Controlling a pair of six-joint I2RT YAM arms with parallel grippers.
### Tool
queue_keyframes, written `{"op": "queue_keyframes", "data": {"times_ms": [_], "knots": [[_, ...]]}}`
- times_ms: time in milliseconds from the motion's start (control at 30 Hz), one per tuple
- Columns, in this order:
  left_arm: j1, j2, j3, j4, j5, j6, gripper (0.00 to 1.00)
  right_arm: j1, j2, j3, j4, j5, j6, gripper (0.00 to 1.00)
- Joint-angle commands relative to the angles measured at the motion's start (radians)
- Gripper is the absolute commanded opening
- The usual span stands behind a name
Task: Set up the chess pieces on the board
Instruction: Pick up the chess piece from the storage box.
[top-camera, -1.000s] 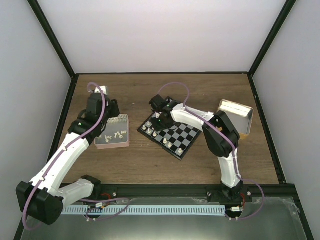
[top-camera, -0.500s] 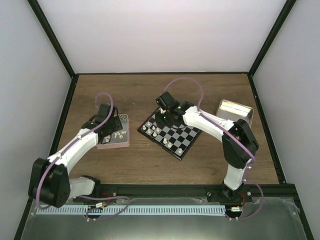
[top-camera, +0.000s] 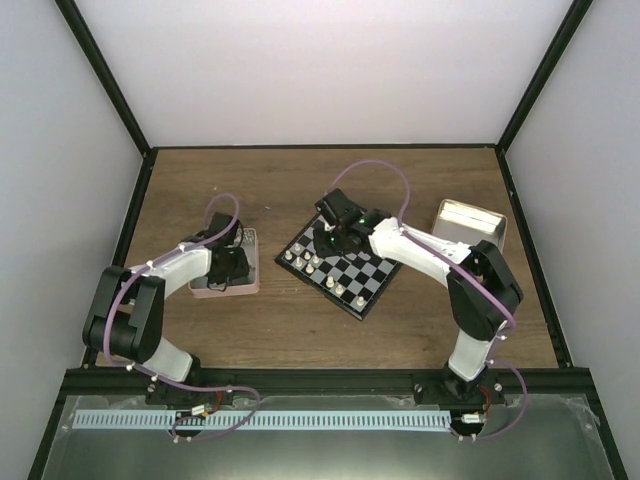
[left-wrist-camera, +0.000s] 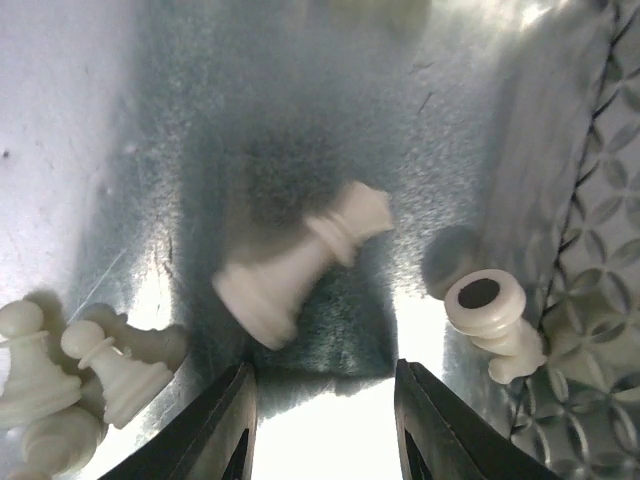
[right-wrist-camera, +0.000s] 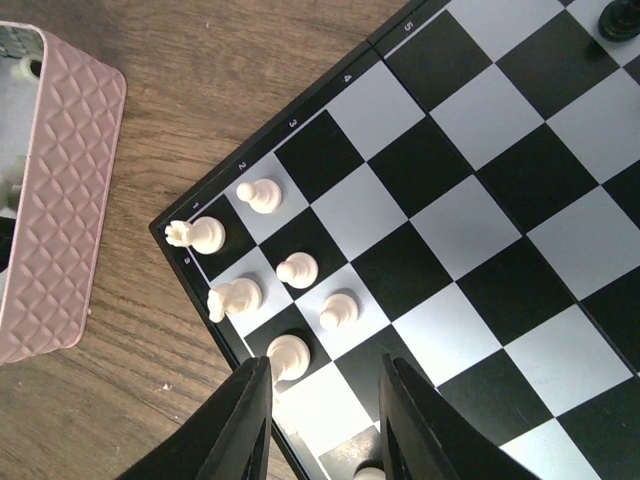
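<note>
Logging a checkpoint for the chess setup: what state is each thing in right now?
left pincer: open, empty, low over the pink tray
right pincer: open, empty, above the board
crowned white piece: lying on its side in the tray
white pieces on the board: standing
tan box: open

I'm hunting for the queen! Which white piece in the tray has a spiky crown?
The big white piece lying sideways in the middle. The pawns at left have round heads; the right piece shows its round base.
</note>
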Motion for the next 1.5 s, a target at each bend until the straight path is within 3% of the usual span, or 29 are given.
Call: {"op": "queue_keyframes", "data": {"times_ms": [0, 300, 400, 533, 800, 933, 1033, 1467], "knots": [[0.007, 0.019, 0.025, -0.020, -0.044, 0.025, 0.40, -0.001, -0.038, -0.008, 0.030, 0.017, 0.012, 0.31], [0.009, 0.025, 0.040, 0.016, -0.087, 0.018, 0.30, -0.001, -0.036, -0.011, 0.029, 0.018, 0.015, 0.30], [0.010, -0.002, 0.064, 0.018, -0.132, -0.003, 0.40, -0.001, -0.036, -0.011, 0.034, 0.013, 0.019, 0.30], [0.026, -0.038, 0.096, 0.044, -0.160, -0.040, 0.47, -0.001, -0.039, -0.011, 0.037, 0.006, 0.024, 0.30], [0.047, -0.003, 0.097, 0.149, 0.029, -0.057, 0.48, -0.001, -0.064, -0.044, 0.058, 0.005, 0.030, 0.30], [0.047, 0.054, 0.103, 0.203, 0.116, -0.034, 0.42, -0.002, -0.068, -0.056, 0.060, 0.001, 0.035, 0.31], [0.047, 0.091, 0.115, 0.220, 0.129, -0.022, 0.36, -0.001, -0.071, -0.061, 0.063, -0.002, 0.037, 0.31], [0.047, 0.220, 0.179, 0.205, 0.096, -0.004, 0.35, -0.001, -0.073, -0.068, 0.059, -0.011, 0.051, 0.30]]}}
